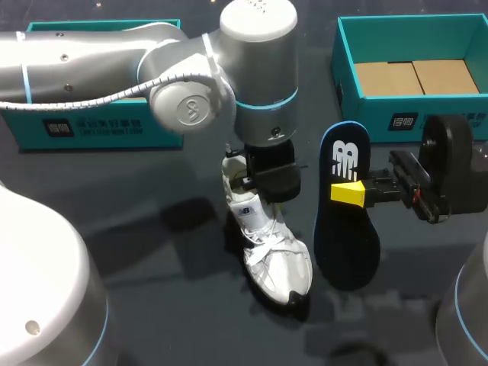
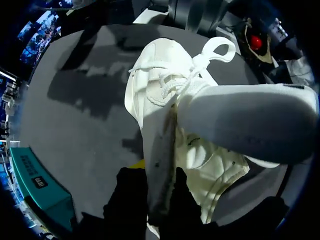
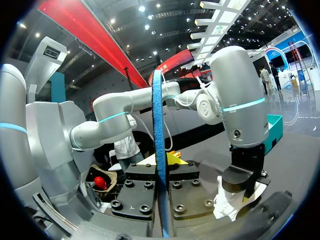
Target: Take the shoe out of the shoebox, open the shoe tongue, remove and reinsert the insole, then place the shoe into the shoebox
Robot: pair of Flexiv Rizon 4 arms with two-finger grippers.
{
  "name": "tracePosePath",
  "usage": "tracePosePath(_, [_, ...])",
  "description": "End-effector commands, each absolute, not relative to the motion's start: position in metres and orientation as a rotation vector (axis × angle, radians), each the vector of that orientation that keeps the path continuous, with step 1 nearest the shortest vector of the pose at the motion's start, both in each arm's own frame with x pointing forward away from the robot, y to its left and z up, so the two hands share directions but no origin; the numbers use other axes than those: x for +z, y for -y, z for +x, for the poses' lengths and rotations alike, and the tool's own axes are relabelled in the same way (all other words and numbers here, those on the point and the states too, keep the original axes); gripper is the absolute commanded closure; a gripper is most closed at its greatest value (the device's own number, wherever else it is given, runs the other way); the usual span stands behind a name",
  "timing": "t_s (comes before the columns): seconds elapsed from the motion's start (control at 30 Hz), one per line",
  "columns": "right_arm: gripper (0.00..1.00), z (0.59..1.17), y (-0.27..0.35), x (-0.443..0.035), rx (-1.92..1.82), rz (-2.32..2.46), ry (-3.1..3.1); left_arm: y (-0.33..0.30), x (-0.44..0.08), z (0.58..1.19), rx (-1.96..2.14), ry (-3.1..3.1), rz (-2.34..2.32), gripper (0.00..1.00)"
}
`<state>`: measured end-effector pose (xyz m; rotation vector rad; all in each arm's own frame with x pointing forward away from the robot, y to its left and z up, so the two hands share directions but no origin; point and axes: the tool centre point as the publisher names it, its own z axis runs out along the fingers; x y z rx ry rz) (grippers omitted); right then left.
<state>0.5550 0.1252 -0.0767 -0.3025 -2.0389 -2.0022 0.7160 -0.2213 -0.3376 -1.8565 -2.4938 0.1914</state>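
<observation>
White mesh sneaker clamped at side of opening by left pincer; right pincer clamped on dark-blue foam insole.

Blue-edged insole edge-on between the jaws, white shoe beyond.

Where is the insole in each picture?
Head view: the insole is right of the shoe, held by the right gripper.
Left wrist view: not in it; the shoe fills the view.
Right wrist view: seen edge-on, a blue strip between the gripper's fingers.
Shared landmark: the white shoe, in all three views; in the right wrist view it lies ahead of the gripper.
</observation>
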Motion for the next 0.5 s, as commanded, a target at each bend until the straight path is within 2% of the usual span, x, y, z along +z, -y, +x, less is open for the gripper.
tracePosePath(0.03, [1.0, 0.5536, -0.1259, -0.0769, -2.002, -0.306, 2.041, 0.2204, -0.344, 0.7079, 0.182, 2.467, -1.913, 1.0])
tracePosePath(0.5, [1.0, 0.5536, -0.1259, -0.0769, -2.002, -0.306, 2.041, 0.2195, -0.348, 0.7018, 0.214, 2.26, -2.115, 1.0])
